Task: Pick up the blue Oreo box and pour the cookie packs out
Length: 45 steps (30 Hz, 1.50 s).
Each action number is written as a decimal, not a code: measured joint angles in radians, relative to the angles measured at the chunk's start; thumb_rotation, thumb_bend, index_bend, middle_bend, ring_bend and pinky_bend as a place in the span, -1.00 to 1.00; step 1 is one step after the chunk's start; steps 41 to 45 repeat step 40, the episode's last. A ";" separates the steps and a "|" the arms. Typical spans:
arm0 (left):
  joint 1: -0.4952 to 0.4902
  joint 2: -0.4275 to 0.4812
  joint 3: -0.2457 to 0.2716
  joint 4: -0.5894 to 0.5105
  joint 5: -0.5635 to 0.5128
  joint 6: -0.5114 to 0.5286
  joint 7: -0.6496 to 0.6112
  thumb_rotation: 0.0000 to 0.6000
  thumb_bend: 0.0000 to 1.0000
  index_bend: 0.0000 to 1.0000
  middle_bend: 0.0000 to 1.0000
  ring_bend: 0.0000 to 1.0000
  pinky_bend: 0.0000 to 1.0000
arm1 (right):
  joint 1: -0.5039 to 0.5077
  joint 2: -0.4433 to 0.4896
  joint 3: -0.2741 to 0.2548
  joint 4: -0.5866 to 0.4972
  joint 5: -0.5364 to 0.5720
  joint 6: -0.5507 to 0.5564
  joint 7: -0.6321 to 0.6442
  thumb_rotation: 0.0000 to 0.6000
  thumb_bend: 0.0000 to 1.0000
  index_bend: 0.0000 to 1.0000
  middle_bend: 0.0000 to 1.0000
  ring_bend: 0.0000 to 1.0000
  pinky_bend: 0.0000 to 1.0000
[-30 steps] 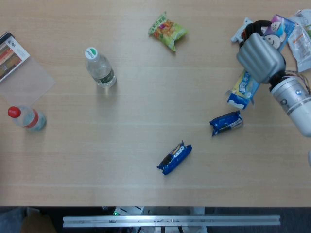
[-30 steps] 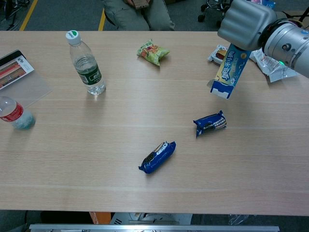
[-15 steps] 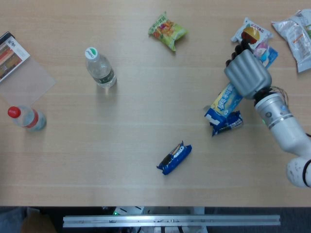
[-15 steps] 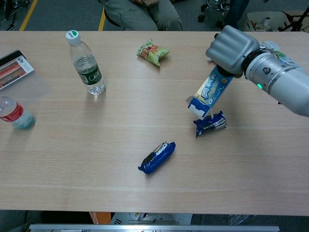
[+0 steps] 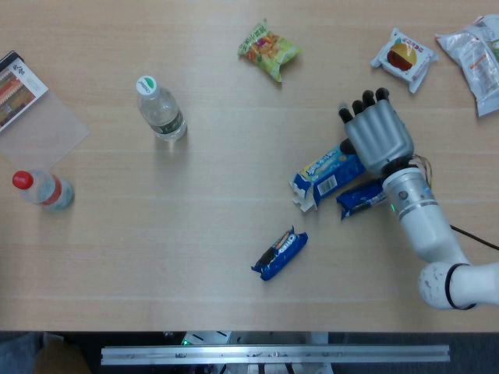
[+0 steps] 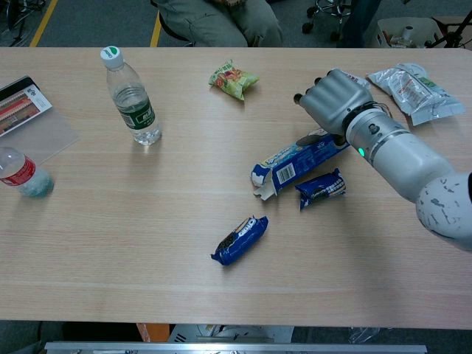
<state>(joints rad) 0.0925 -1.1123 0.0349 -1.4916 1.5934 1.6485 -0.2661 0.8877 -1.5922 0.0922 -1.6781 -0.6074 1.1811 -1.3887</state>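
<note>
Two cookie packs [image 5: 362, 197] [image 5: 280, 253] lie on the counter [image 5: 195, 234] just beside and below the blue Oreo box [image 5: 327, 173], so pouring looks largely done. The box lies flat, the right robot hand [image 5: 378, 136] resting on its far end, fingers extended; grip unclear.

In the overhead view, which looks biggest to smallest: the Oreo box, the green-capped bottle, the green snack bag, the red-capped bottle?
1. Oreo box.
2-4. Green-capped bottle, green snack bag and red-capped bottle look too alike to rank; the bottles are foreshortened from above.
</note>
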 measured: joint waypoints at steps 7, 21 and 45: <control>-0.001 0.004 -0.002 -0.003 0.005 0.005 0.002 1.00 -0.47 -0.67 -0.74 -0.80 -0.85 | -0.018 0.070 0.006 -0.065 -0.018 0.014 0.108 1.00 -0.86 -0.97 -0.63 -0.75 -0.52; -0.030 -0.003 -0.020 0.004 0.015 -0.007 0.045 1.00 -0.47 -0.67 -0.74 -0.80 -0.85 | -0.269 0.323 -0.086 -0.187 -0.318 0.136 0.594 1.00 -0.86 -0.88 -0.61 -0.75 -0.52; -0.039 0.004 -0.019 -0.050 0.028 -0.002 0.120 1.00 -0.47 -0.67 -0.74 -0.80 -0.85 | -0.723 0.399 -0.177 -0.001 -0.709 0.510 1.184 1.00 -0.86 -0.75 -0.57 -0.75 -0.52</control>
